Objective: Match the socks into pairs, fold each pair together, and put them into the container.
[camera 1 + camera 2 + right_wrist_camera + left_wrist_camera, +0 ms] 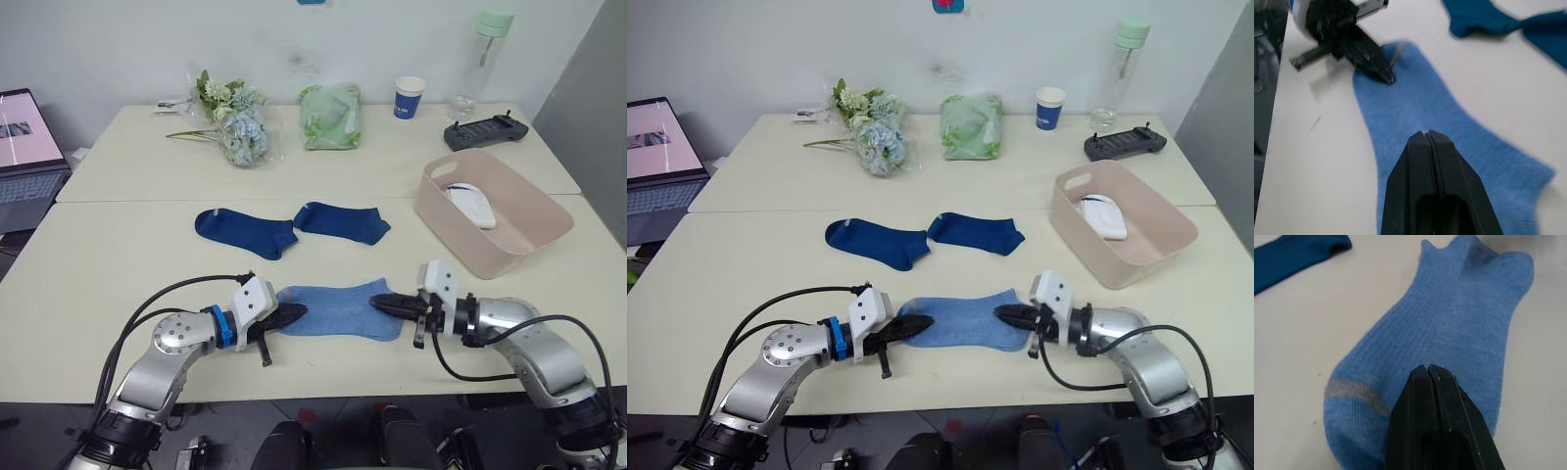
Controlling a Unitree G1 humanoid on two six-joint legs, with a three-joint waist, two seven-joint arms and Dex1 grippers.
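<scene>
Light blue socks [338, 308], laid flat near the table's [118, 245] front edge, are pressed at opposite ends by the left gripper [290, 315] and right gripper [384, 304], fingers clenched, presumably for folding; the white pair is stowed in the pink tub [519, 245] at the right edge.

Silver arms, blue left wrist ring, black cables, black-fingered left claw [294, 314].

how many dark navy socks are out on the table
2. One dark navy sock lies left of centre; the other navy sock lies just right of it, their ends about touching. Both sit beyond the light blue sock between the grippers. None shows inside the pink tub.
</scene>
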